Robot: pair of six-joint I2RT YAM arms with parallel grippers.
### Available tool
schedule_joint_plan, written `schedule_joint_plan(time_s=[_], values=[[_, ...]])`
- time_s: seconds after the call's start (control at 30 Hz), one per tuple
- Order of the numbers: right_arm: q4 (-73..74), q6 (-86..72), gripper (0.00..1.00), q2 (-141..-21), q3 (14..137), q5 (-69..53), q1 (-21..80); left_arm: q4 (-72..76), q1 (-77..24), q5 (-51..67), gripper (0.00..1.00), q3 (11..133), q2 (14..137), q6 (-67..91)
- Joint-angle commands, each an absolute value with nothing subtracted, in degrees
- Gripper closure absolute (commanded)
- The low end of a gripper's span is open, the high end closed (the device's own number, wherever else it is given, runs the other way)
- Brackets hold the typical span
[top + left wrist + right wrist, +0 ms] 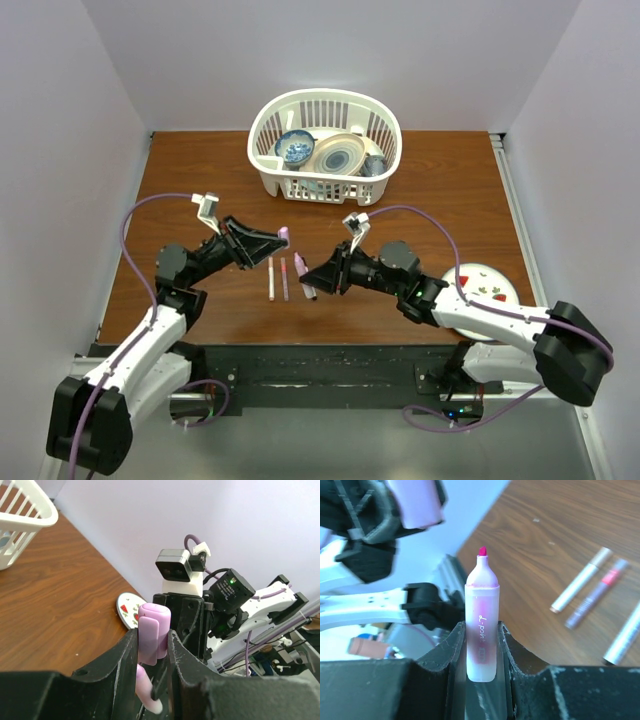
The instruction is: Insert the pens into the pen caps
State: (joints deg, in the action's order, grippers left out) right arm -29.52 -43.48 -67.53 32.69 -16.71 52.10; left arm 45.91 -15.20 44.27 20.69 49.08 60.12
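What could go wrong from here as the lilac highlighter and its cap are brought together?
1. The lilac plastic cap in the left gripper sits off to one side of the pink felt tip, so the tip may strike the cap's rim instead of entering.
2. The right gripper pinches the stubby lilac highlighter only near its base, so a push on the tip could tilt it or slide it back.
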Motion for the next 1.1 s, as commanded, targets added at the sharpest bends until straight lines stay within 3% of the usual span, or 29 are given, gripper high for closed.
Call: schedule_joint_plan(time_s=[0.0,1.07], values=[[-39.37,-45.79,1.00,-67.41,33.49,-19.34,53.70,55.10,-15.91,43.59,1.00,19.60,49.22,63.72],[-45.26,-44.91,1.00,-71.89,38.41,-15.12,55.37,62.23,-17.05,40.96,1.00,9.58,44.74,70.14]])
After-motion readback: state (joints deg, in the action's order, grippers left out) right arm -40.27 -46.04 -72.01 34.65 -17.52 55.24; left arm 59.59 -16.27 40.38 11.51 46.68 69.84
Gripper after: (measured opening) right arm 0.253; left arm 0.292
